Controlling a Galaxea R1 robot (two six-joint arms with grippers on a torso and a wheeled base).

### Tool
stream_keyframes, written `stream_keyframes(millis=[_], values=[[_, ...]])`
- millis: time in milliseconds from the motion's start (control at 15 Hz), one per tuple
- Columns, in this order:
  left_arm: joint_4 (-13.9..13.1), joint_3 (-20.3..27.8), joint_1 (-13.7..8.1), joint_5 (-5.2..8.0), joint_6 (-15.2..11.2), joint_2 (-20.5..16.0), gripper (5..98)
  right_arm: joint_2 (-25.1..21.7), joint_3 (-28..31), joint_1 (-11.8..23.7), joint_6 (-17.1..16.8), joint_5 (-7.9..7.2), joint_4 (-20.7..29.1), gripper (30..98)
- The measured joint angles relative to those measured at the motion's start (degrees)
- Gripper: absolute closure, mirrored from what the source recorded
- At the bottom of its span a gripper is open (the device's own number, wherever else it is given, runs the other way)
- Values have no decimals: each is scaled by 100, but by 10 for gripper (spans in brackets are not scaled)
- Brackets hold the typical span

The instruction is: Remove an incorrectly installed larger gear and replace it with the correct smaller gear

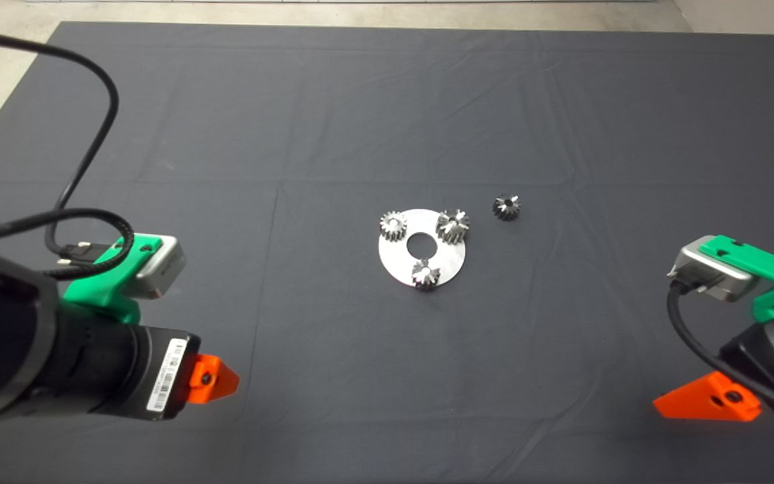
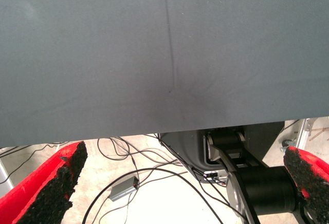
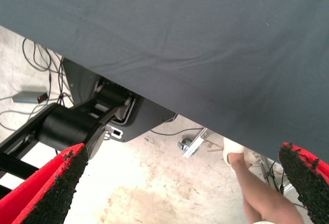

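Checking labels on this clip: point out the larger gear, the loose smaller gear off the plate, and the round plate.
larger gear (image 1: 453, 225), head view, on its toothed top.
smaller gear (image 1: 506, 206), head view, beside its bore.
round plate (image 1: 397, 259), head view, on bare metal.

It looked like a robotics lab or test workshop. A dark mat (image 1: 360, 101) covered a table on a bare concrete floor (image 3: 169, 183), seen at the head view's upper left. Loose cables (image 2: 128, 157) and a small grey box (image 2: 122, 188) lay on that floor beside a black machine base (image 3: 128, 111). A person's leg (image 3: 257, 188) stood near the mat's edge.
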Motion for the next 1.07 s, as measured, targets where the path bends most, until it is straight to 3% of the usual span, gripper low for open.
stream_keyframes(millis=[467, 600, 867, 1067], values=[[0, 0, 0, 0, -71, -11, 58, -50, -59, -30, -9, -155, -8, 305], [0, 0, -1, 2, -131, -16, 58, 8, -193, -91, -161, -183, -119, 305], [0, 2, -2, 2, -328, -110, 58, 146, -463, -696, -674, -179, -1045, 305], [0, 2, -1, 0, -344, -110, 58, 500, -1214, -1179, -1193, -185, -1883, 305]])
